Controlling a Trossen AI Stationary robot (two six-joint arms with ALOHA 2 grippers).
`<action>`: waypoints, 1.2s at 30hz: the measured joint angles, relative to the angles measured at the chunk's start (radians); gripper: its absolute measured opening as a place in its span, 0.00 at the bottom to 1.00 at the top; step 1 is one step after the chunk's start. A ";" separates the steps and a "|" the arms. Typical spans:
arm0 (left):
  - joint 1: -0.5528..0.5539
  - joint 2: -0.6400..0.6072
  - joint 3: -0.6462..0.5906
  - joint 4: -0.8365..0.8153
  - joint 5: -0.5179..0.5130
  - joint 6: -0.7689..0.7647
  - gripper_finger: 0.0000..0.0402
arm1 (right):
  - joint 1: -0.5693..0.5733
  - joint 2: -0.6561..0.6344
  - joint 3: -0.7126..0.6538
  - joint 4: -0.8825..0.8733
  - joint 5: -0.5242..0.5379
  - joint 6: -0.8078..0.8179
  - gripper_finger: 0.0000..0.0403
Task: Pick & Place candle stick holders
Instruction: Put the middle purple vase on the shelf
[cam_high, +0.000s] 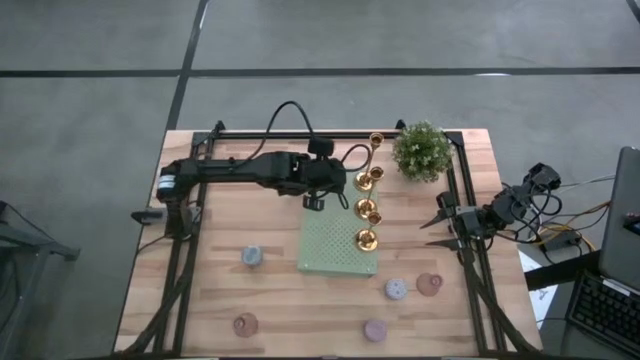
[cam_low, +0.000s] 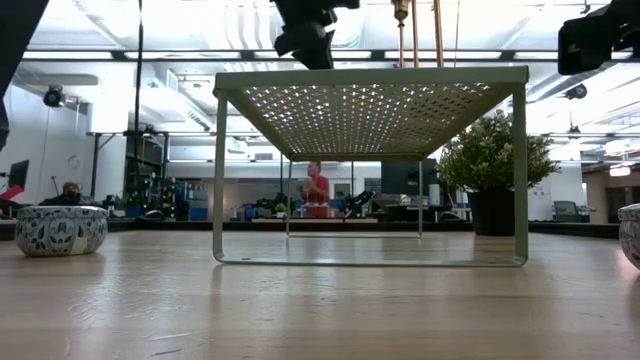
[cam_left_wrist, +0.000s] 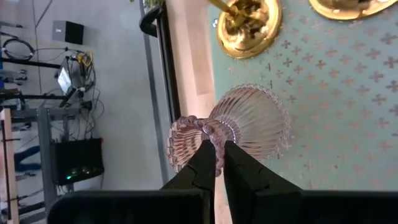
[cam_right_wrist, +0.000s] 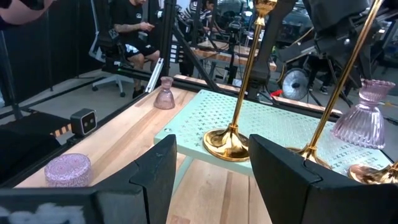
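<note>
Wooden slatted table (cam_high: 210, 290) carries a pale green perforated rectangular mat (cam_high: 330, 245), raised on thin legs. Left gripper (cam_left_wrist: 216, 149) is clamped narrowly on the waist of a clear pink ribbed glass candle stick holder (cam_left_wrist: 249, 121), which sits over the mat's far edge. Three shiny gold metal candle stick holders (cam_high: 366, 210) stand in a row along the mat's right side. Small round pastel cup-like holders (cam_high: 397, 289) lie scattered on the near tabletop. Right gripper (cam_high: 436, 232) waits at the table's right edge, fingers apart, holding nothing. Green leafy potted plant (cam_high: 421, 151) occupies the far right corner.
</note>
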 joint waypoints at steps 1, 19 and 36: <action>0.002 0.000 0.001 0.008 0.009 0.000 0.05 | 0.000 0.000 0.000 0.000 0.000 0.000 0.48; 0.007 0.017 -0.002 0.054 0.061 0.011 0.05 | 0.000 0.000 0.000 0.000 0.000 0.000 0.48; 0.009 0.030 -0.003 0.074 0.054 -0.007 0.08 | 0.000 0.000 0.000 0.000 0.000 0.000 0.48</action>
